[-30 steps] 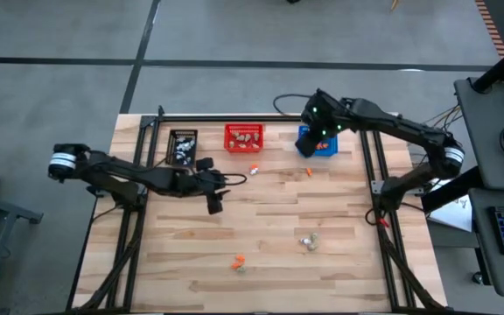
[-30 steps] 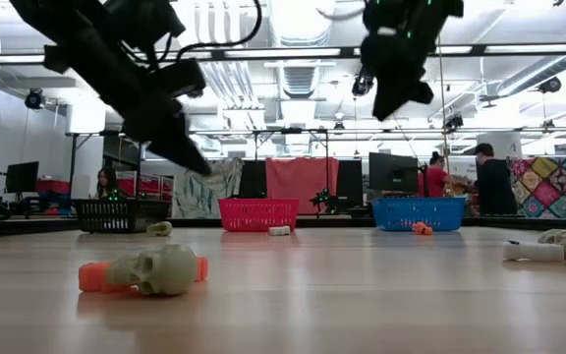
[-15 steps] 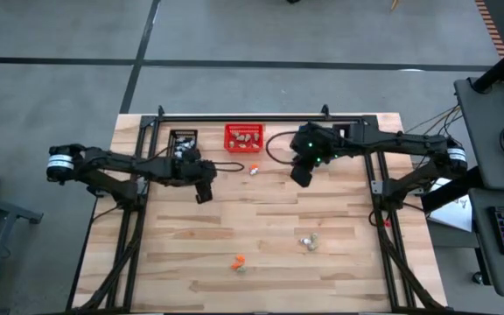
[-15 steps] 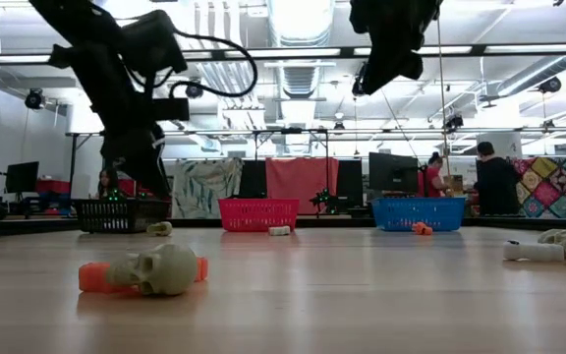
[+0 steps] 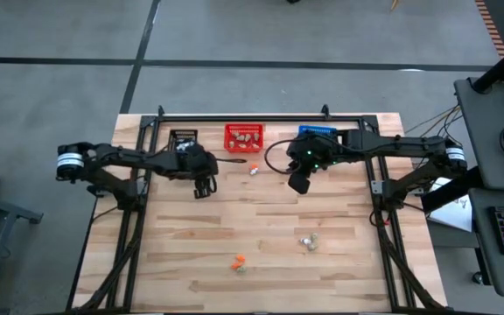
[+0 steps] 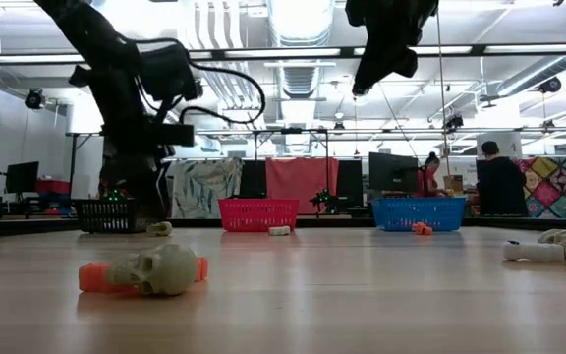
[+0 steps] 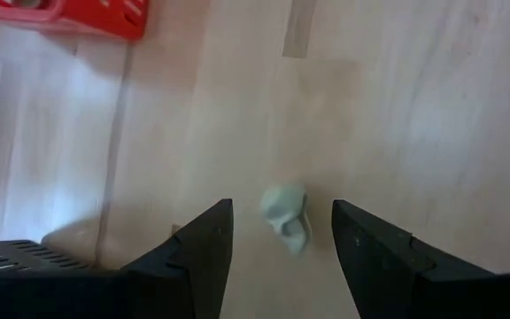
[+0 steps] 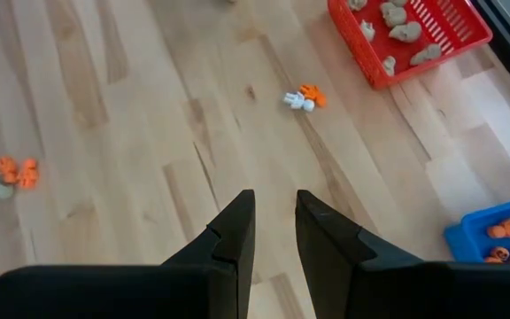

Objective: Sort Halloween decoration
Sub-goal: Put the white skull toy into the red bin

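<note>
Left gripper [image 7: 282,244] hangs partly open just above a pale beige-grey skull trinket [image 7: 285,219], close to the black basket [image 5: 183,140] and off to one side of the red basket [image 5: 243,136]. Right gripper [image 8: 274,221], fingers nearly together and holding nothing, hovers between the red basket and the blue basket [image 5: 320,133]; a white-and-orange trinket [image 5: 255,170] lies just before the red basket, other Halloween decoration [image 5: 309,241] farther from it.

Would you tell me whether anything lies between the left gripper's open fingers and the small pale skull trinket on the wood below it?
Nothing visible does. The left gripper is open, and the pale skull trinket lies on bare table between its fingers.
</note>
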Controlling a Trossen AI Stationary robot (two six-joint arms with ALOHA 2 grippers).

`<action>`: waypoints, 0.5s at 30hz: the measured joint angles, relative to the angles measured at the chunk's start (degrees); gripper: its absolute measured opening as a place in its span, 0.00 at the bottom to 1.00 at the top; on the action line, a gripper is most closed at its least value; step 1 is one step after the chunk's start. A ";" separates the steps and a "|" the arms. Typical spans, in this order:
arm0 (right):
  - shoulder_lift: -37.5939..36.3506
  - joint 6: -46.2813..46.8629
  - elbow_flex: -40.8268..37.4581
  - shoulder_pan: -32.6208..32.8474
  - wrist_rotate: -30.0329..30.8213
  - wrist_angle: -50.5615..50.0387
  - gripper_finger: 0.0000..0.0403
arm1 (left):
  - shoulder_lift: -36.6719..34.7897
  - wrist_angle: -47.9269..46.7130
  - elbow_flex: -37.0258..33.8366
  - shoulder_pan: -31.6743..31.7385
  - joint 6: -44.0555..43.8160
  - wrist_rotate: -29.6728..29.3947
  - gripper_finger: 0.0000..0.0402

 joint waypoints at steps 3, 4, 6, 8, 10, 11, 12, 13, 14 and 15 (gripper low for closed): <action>0.00 -0.01 -0.17 0.00 0.02 0.02 0.18 | 1.62 1.44 0.00 0.03 0.75 0.00 0.44; 0.00 0.00 -0.20 0.00 0.02 0.02 0.18 | 2.11 1.80 0.00 0.08 0.85 -0.01 0.44; 0.00 0.00 -0.28 0.00 0.02 0.00 0.18 | 3.22 2.42 0.00 0.19 0.88 -0.43 0.44; 0.00 0.00 -0.31 0.00 0.00 0.03 0.18 | 4.15 2.45 0.00 0.44 1.14 -0.50 0.44; 0.00 0.00 -0.31 0.00 0.01 0.03 0.18 | 4.76 2.51 0.00 0.63 1.30 -0.57 0.44; 0.00 0.00 -0.32 0.00 0.01 0.02 0.18 | 4.98 2.54 0.00 0.74 1.30 -0.58 0.44; 0.00 -0.01 -0.33 0.00 0.01 0.04 0.18 | 5.20 2.52 -0.02 0.93 1.30 -0.58 0.44; 0.00 0.00 -0.35 0.00 0.00 0.02 0.18 | 5.44 2.60 -0.02 1.02 1.33 -0.59 0.44; 0.00 0.00 -0.35 0.00 0.00 0.03 0.18 | 5.66 2.77 -0.02 1.13 1.40 -0.59 0.44; 0.00 -0.02 -0.35 0.00 0.00 0.04 0.18 | 5.96 2.83 -0.02 1.26 1.48 -0.59 0.44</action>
